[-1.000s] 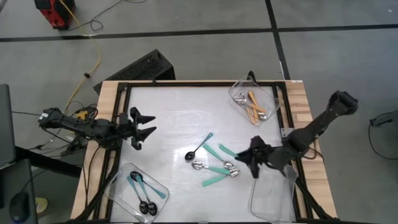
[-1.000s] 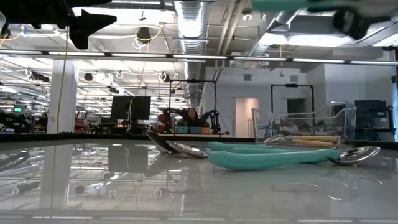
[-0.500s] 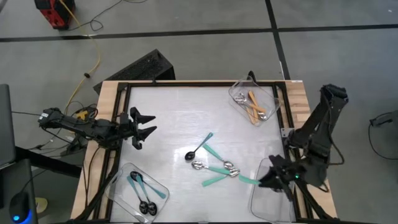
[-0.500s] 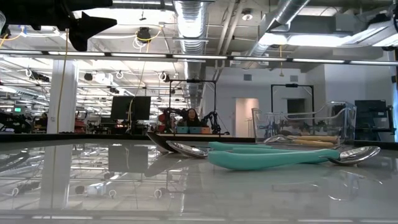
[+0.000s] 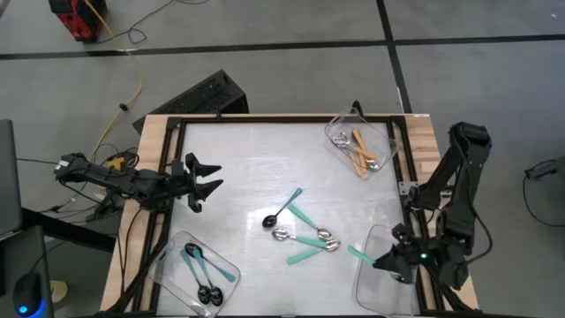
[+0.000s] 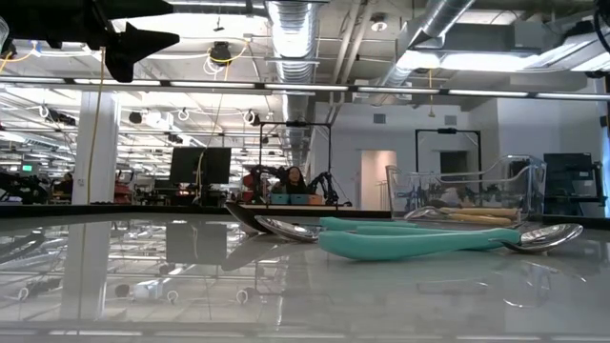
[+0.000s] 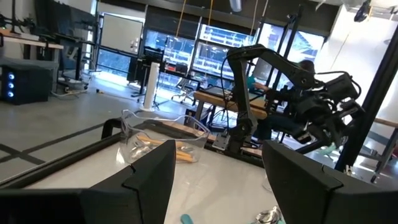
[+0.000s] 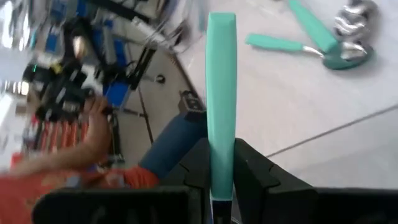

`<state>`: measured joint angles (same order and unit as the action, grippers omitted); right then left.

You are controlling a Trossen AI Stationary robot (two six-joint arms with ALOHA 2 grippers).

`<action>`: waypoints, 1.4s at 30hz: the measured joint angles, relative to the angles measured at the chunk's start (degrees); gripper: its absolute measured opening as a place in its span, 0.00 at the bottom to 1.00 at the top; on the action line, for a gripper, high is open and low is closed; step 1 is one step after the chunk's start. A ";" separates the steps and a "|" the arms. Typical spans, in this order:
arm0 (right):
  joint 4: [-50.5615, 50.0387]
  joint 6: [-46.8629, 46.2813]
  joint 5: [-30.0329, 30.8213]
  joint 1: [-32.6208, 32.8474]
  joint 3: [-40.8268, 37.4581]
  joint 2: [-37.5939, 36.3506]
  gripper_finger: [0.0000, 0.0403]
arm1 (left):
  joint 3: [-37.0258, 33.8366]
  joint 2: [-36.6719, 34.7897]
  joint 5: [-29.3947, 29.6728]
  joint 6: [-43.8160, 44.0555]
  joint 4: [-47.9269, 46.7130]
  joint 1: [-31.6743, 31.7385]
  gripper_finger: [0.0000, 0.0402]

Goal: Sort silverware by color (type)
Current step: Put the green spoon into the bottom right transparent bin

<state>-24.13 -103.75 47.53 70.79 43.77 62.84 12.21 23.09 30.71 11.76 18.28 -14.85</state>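
Glossy white desk from above, grey floor around; left hand hovers fingers apart at the left edge; right hand is clamped on one teal spoon over the empty clear tray; three teal spoons and one blue spoon lie mid-desk; orange spoons fill the far tray, three blue spoons the near-left tray; low view: teal handles lie flat, a workshop hall behind; right wrist: teal handle pinched upright.
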 joint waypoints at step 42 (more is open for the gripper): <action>-42.26 26.22 -52.74 -5.04 9.86 -0.67 0.18 | 0.00 0.00 3.32 2.63 -2.04 0.00 0.56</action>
<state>-66.39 -77.53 -5.21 65.75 53.63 62.17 12.21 23.09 34.03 14.39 16.24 -14.85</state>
